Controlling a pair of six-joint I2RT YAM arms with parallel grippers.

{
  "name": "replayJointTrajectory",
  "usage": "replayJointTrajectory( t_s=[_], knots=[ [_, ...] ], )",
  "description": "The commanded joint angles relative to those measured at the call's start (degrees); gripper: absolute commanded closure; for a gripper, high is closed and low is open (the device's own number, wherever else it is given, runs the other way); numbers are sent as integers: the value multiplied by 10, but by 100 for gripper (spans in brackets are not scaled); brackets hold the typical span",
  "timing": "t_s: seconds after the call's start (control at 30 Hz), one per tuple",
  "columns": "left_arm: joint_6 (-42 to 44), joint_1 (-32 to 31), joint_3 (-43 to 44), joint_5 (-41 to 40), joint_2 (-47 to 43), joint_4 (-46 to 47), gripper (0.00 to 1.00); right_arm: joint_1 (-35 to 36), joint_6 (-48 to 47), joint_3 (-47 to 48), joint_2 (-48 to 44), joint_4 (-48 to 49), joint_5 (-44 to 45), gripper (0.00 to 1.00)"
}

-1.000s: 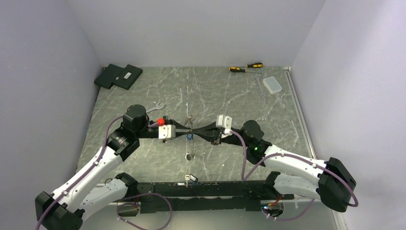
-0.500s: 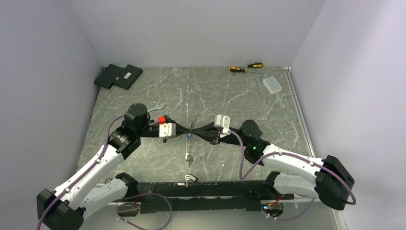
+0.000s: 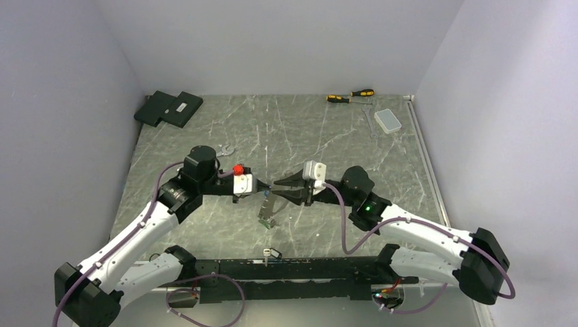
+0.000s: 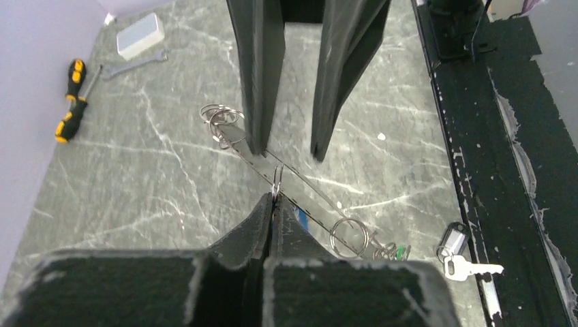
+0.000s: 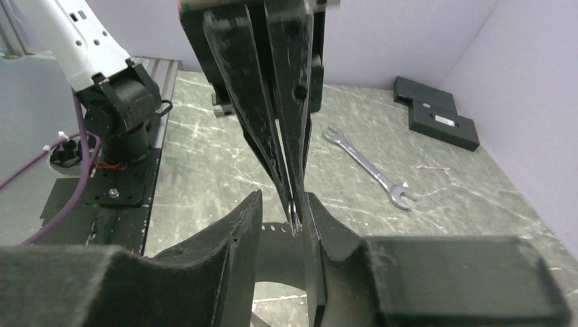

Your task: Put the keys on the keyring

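Observation:
The keyring (image 3: 267, 212) is a flat grey strip with small rings that hangs tilted from my left gripper (image 3: 264, 195). In the left wrist view its coiled end (image 4: 223, 125) lies at the far side. There my left gripper (image 4: 274, 199) is shut on a small ring of the strip. The blue key (image 4: 302, 219) peeks out beside my finger. The green key (image 4: 403, 252) sits at the strip's near end. My right gripper (image 3: 276, 187) is open, its jaws either side of the left fingertips (image 5: 292, 211). In its own view the right gripper (image 5: 283, 197) holds nothing.
A silver wrench (image 3: 223, 150) lies by the left arm. Screwdrivers (image 3: 349, 96), a second wrench (image 3: 369, 121) and a clear box (image 3: 388, 120) are at the back right. Black boxes (image 3: 168, 107) are at the back left. A tagged silver key (image 3: 271, 253) rests on the black rail (image 3: 225, 269).
The right gripper has opened from its tip-to-tip meeting with the left. The left gripper has moved down a little, and the hanging strip has swung to a tilt.

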Motion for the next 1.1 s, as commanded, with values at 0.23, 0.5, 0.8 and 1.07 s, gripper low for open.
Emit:
replayJointTrajectory(
  t_s=[0.23,0.5,0.8,1.07],
  knots=[
    [43,0,49,-72,12,-55,100,4,-103,155,-13,-322,67,60],
    [43,0,77,-90,39,-96,100,35,-139,215,52,-389,115,60],
    [35,0,77,-84,45,-94,100,42,-145,223,83,-351,108,66],
    [30,0,75,-79,42,-91,100,42,-153,224,92,-338,120,67]
  ],
)
